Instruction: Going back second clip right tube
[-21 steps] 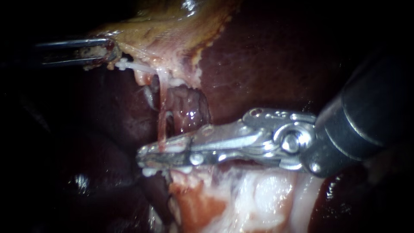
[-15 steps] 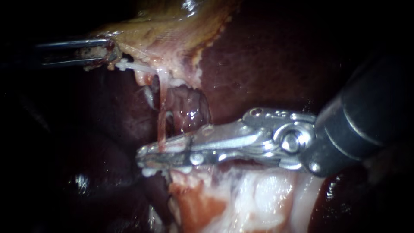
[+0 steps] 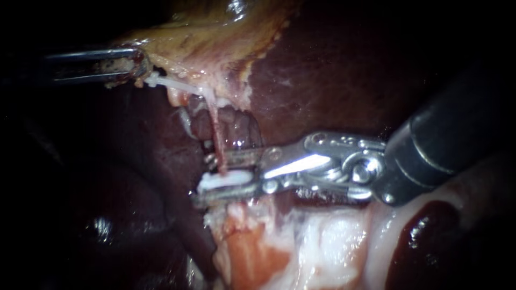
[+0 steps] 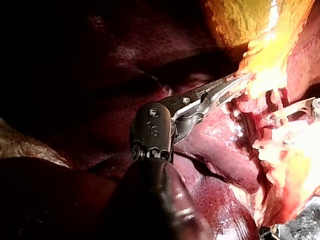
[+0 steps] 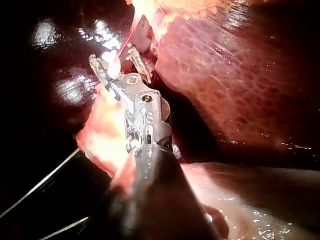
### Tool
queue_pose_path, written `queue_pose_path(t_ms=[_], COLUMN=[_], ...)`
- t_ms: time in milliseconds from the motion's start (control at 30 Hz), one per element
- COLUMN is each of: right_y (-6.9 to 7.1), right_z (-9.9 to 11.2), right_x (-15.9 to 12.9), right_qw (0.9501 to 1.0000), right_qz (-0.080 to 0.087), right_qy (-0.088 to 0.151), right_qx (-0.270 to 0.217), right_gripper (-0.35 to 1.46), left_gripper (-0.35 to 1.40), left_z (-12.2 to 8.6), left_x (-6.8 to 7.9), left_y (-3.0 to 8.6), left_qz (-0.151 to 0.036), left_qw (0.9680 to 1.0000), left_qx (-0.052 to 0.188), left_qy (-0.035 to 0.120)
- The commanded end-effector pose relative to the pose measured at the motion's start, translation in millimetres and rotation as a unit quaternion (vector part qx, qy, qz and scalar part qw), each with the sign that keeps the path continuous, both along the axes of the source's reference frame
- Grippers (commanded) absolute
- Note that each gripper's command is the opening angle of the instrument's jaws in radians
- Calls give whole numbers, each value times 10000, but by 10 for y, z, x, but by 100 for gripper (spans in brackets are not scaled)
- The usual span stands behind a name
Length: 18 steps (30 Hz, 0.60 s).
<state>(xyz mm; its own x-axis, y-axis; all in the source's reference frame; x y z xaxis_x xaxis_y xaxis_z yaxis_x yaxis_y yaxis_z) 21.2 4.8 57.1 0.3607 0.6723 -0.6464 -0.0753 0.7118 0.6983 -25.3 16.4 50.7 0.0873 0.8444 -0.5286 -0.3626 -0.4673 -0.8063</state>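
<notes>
While gaping on the silver right instrument point(image 3: 204, 174), straddles the small white plastic clip point(image 3: 226, 180): between the claw halves, against the lower one, at the foot of the thin reddish tube point(image 3: 216, 134). On the left instrument point(image 3: 141, 64), clenched on yellow-tan gallbladder edge point(image 3: 204, 48).

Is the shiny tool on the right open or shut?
Open. A dark gap shows between the two metal halves of the right instrument, and the white clip lies in it on the lower half.

No legible text — any view
</notes>
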Motion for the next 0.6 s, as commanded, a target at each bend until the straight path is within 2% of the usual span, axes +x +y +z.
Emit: queue_pose_path(t_ms=[33,167,333,467,600], right_y=[0,0,8,21,28], right_z=[-2,-8,-28,-43,-51], right_x=[-7,-36,-93,-131,-153], right_qw=[9999,9989,9950,9927,9907], right_qz=[-21,-100,-338,-344,-382], right_qy=[19,81,260,260,160], right_qx=[-140,-451,-908,-1123,-1294], right_gripper=[50,50,50,50,50], left_gripper=[-35,-35,-35,-35,-35], left_z=[0,0,0,0,0], left_x=[0,0,1,0,0], left_y=[0,0,-1,0,-1], left_qz=[1,1,2,1,1], left_qw=[10000,10000,10000,10000,10000], left_qx=[0,-1,-1,-1,-2], left_qy=[0,1,0,0,1])
